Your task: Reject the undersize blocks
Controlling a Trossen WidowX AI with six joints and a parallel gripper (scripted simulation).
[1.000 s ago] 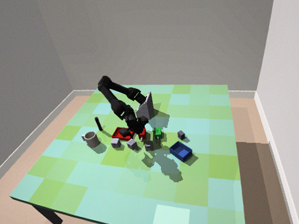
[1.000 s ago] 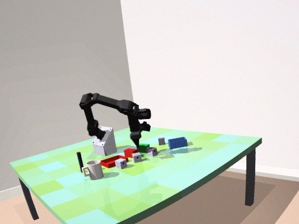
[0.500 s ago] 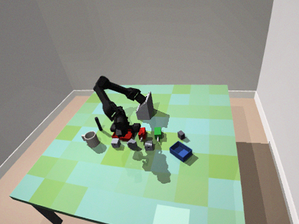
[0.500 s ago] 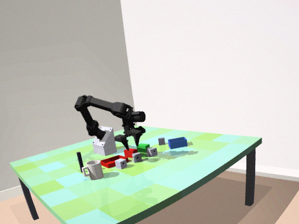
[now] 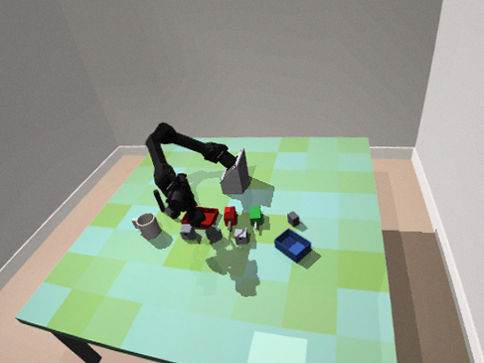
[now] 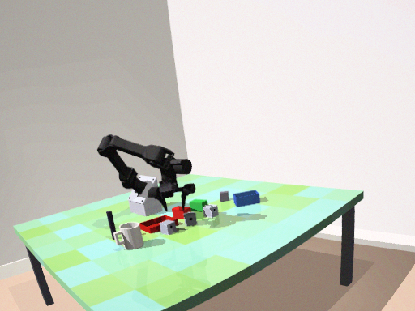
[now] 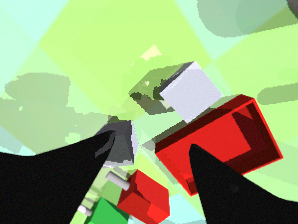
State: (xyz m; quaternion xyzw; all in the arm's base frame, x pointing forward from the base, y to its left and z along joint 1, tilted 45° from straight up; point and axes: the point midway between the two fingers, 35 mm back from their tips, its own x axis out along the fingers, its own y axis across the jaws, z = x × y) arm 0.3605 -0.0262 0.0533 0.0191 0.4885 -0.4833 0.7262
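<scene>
Four bored blocks [image 5: 188,231] [image 6: 168,227] [image 7: 191,92], one green gauge [image 5: 256,214] [image 6: 198,205] [image 7: 107,212], one red tray [image 5: 206,217] [image 6: 151,225] [image 7: 225,145] sit on the bench [image 5: 182,312] [image 6: 219,259]. The arm [image 5: 159,162] [image 6: 130,146] folds over, the tool [image 5: 185,218] [image 6: 174,208] [image 7: 152,141] pointing down, fingers spread, gripping nothing. The gauge lies beyond the red gauge [image 5: 230,215] [image 6: 181,211] [image 7: 145,196], to one side of the tool.

two black fingers of the tool [image 7: 147,145] standing apart, red tray [image 7: 174,169] lying beside a pale block [image 7: 191,92], darker block [image 7: 120,145] sitting partly behind one finger, red gauge [image 7: 145,197] resting near green gauge [image 7: 107,212]
</scene>
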